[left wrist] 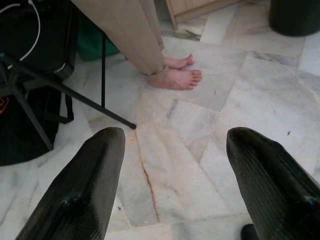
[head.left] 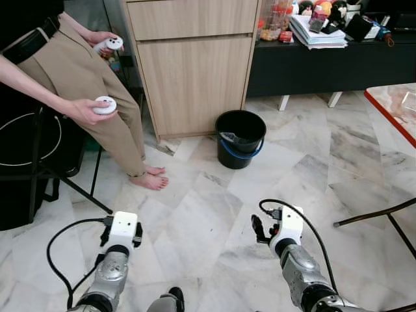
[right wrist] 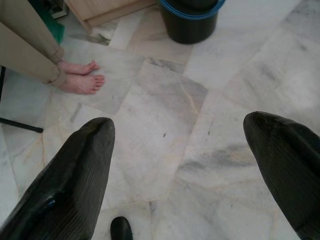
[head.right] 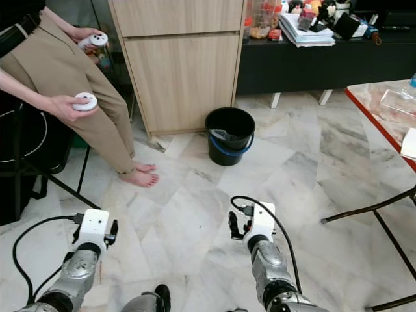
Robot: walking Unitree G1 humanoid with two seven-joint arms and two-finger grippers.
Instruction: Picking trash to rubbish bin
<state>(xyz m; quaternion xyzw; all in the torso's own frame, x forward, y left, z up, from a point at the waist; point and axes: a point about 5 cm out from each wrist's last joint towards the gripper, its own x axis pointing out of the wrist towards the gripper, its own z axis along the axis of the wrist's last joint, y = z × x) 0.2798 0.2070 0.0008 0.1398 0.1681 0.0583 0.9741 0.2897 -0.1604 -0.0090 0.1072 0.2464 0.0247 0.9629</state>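
Observation:
A black rubbish bin (head.left: 240, 138) with a blue rim band stands on the marble floor in front of a wooden cabinet (head.left: 195, 71). Some crumpled material lies inside it. Both arms are held low, well short of the bin. My left gripper (left wrist: 172, 145) is open over bare floor tiles, with nothing between its fingers (left wrist: 95, 175). My right gripper (right wrist: 180, 135) is also open and holds nothing. It points toward the bin (right wrist: 192, 20), which stands ahead of it. In the left eye view the right gripper's black fingers (head.left: 259, 229) stick out beside its white wrist block.
A barefoot person (head.left: 78, 71) stands at the left, a white controller in each hand, feet (head.left: 153, 179) near the cabinet. A black chair frame (head.left: 39, 169) is at far left. A red-edged table (head.left: 393, 110) and its folding legs (head.left: 377, 214) are at the right.

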